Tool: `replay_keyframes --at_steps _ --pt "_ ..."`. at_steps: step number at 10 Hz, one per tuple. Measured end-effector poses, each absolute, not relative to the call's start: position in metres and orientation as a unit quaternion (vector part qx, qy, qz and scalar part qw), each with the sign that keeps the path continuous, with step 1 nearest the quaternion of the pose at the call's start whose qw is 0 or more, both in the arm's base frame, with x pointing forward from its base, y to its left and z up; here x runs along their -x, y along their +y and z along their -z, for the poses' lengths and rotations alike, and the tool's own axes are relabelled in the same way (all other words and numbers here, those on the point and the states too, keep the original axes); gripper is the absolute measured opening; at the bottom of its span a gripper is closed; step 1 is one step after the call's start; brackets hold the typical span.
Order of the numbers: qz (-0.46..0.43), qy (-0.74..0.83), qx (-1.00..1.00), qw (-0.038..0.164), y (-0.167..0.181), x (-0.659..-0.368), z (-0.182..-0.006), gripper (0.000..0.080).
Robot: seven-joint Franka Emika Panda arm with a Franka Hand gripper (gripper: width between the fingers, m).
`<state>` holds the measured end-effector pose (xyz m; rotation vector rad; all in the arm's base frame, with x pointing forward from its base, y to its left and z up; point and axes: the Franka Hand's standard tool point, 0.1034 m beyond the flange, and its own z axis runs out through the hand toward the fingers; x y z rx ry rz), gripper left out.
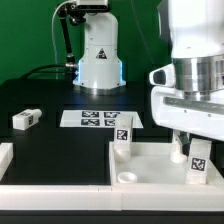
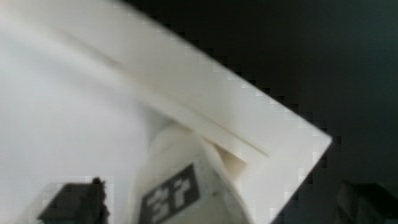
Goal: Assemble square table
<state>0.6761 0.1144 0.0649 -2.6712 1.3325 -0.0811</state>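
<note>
tabletop slab [image 1: 152,163]: foreground | marker board [image 1: 95,118]: behind it | loose leg [image 1: 26,119]: exterior view's left, on table [image 1: 50,95]

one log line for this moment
gripper: open by first leg | first leg: upright on square table slab | second leg: upright | third leg: loose on table

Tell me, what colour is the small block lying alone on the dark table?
White leg block, black marker tags on its top and side; clearest in the exterior view.

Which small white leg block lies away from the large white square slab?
The leg block at the exterior view's left, alone on the black table; the middle block and the right block stand upright on the slab.
</note>
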Motion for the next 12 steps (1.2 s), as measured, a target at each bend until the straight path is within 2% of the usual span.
replay_keyframes --at_steps 1,2,4,5,6,7,8,10,12 --pt "0.033 0.333 0.940 0.062 0.1122 -0.6762 -0.0688 0.0649" --pt "0.031 0.287 0.956 0.055 0.1109 -0.6769 -0.0706 0.0649" --pt "0.032 0.301 0.952 0.055 0.1103 -0.6773 -0.0691 0.0649" --pt "0.032 0.312 0.948 0.056 0.1101 -0.6773 -0.0691 0.0553" --pt "0.030 0.344 0.937 0.057 0.1100 -0.6772 -0.0688 0.0418" --pt "0.025 0.380 0.923 0.055 0.1071 -0.6757 -0.0676 0.0418" --pt "0.023 0.408 0.911 0.056 0.1067 -0.6755 -0.0675 0.0292" --pt "0.016 0.483 0.874 0.056 0.1071 -0.6750 -0.0676 0.0292" --pt "-0.001 0.642 0.765 0.052 0.1093 -0.6742 -0.0678 0.0292"
